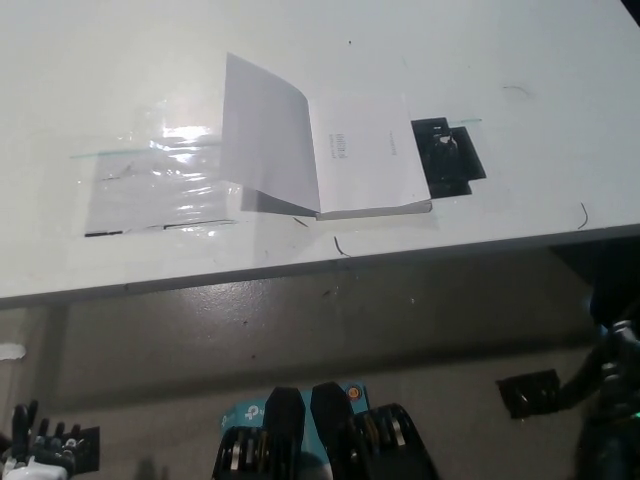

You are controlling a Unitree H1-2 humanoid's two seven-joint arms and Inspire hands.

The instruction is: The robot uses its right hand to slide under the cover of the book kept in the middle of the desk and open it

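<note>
Lying open mid-desk, book (325, 150), well apart from right hand (612, 420) low at bottom-right, grip can't tell

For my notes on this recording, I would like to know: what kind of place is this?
Probably a lab or workshop, not a home. A plain white desk bears pen marks and taped-down plastic sheet, an open book lies beside a black block, and the floor is bare and scuffed.

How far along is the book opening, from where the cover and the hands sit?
Mostly done: the book lies on the desk with its cover raised, first page showing. Neither hand touches it: left hand low at the corner, right hand off the desk edge. Nothing obvious remains.
</note>
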